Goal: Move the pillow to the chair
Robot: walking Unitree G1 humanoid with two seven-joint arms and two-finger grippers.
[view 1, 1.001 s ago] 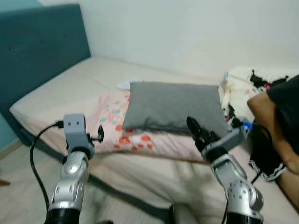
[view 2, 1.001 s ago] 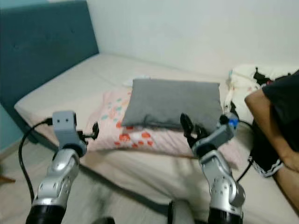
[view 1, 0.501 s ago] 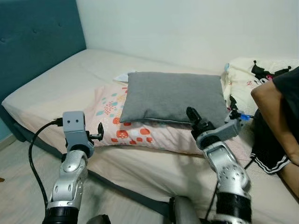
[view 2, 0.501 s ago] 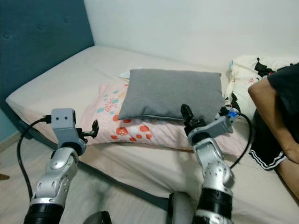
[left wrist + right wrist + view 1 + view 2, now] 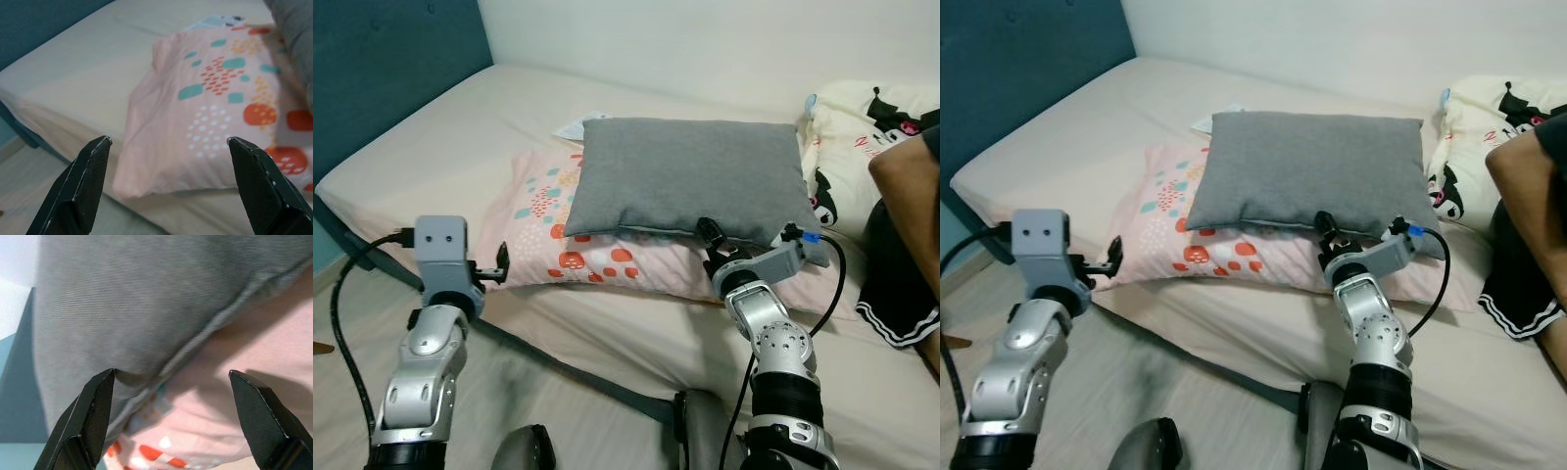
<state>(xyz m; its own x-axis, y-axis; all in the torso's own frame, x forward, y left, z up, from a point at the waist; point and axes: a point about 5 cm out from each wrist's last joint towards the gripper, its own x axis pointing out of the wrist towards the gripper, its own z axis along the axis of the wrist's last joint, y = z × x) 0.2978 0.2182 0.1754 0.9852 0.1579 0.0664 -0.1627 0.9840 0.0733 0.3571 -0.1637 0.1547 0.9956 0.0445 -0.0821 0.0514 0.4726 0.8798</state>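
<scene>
A grey pillow (image 5: 690,176) lies on top of a pink patterned pillow (image 5: 558,230) on the bed. My right gripper (image 5: 707,233) is open at the grey pillow's near edge, and in the right wrist view its fingers (image 5: 88,416) straddle the grey seam (image 5: 195,345) over the pink pillow (image 5: 234,401). My left gripper (image 5: 501,264) is open, off the bed's near side, facing the pink pillow's left end (image 5: 205,112); its fingertips (image 5: 100,147) hold nothing.
The bed (image 5: 460,157) has a teal headboard (image 5: 382,69) on the left. A person's arm (image 5: 911,176) and dark clothing (image 5: 901,294) are at the right, beside a cream cartoon-print pillow (image 5: 847,127). A paper (image 5: 573,127) lies behind the pillows.
The camera has moved closer and tilted down. My right gripper has reached forward to the grey pillow's near edge. My left arm has shifted up and left in view.
</scene>
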